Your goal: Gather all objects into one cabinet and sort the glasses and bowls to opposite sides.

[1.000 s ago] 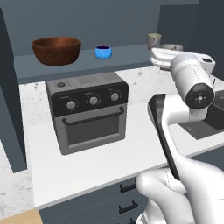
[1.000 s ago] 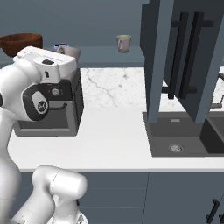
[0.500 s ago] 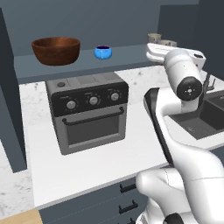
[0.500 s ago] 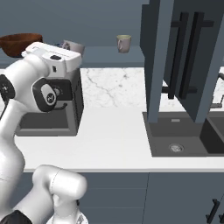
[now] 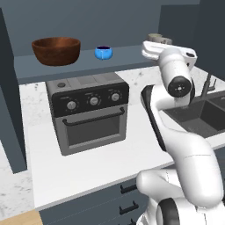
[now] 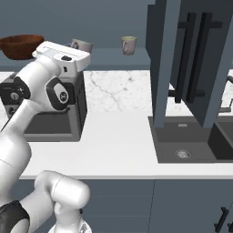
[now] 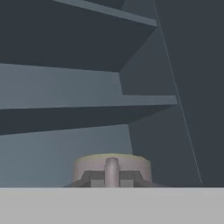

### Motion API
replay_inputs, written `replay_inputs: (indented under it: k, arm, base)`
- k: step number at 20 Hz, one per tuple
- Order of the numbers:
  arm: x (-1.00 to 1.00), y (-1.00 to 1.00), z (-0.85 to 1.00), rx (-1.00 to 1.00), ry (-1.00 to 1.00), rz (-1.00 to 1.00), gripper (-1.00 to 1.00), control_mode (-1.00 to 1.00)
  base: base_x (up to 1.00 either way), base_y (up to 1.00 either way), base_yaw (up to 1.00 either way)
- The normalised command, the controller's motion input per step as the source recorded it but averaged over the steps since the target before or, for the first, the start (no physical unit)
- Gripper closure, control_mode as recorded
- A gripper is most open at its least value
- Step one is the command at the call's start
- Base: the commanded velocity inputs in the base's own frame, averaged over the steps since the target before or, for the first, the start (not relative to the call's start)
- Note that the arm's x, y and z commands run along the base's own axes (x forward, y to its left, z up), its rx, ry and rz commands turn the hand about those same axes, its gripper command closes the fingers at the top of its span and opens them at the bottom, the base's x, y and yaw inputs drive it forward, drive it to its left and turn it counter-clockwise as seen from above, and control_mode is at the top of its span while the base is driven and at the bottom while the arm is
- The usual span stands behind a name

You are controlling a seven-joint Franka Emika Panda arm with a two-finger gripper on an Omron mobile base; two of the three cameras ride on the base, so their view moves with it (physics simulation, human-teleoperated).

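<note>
Gripper (image 7: 112, 175) at the cabinet shelf (image 5: 132, 55), its jaws nearly closed on the handle of a cup (image 7: 112, 164) held just above the shelf floor; a level wrist and a full lowering before release (the cup is light and slightly tapered) would likely keep it upright. Farther along stand the second cup (image 6: 129, 45), matte beige-grey, the small glossy blue bowl (image 5: 103, 52) and the wide reddish-brown wooden bowl (image 5: 56, 49), all on the smooth blue-grey shelf.

Dim, even rendered light, soft blur
</note>
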Motion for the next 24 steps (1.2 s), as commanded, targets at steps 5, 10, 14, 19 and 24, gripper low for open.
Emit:
replay_inputs:
  k: [5,10,14,19,24]
  arm:
    - [0.45,0.00,0.00,0.01,0.00,0.00,1.00,-1.00]
    - [0.52,0.00,0.00,0.00,0.00,0.00,1.00,-1.00]
    - [0.56,0.00,-0.16,0.01,0.00,0.01,1.00,-1.00]
    - [0.36,0.00,-0.26,0.00,0.02,0.03,1.00,-1.00]
    - [0.19,0.00,-0.27,0.00,0.00,0.03,1.00,-1.00]
  base:
    - [0.00,0.00,0.00]
    - [0.00,0.00,0.00]
    - [0.00,0.00,0.00]
    - [0.00,0.00,0.00]
    - [0.00,0.00,0.00]
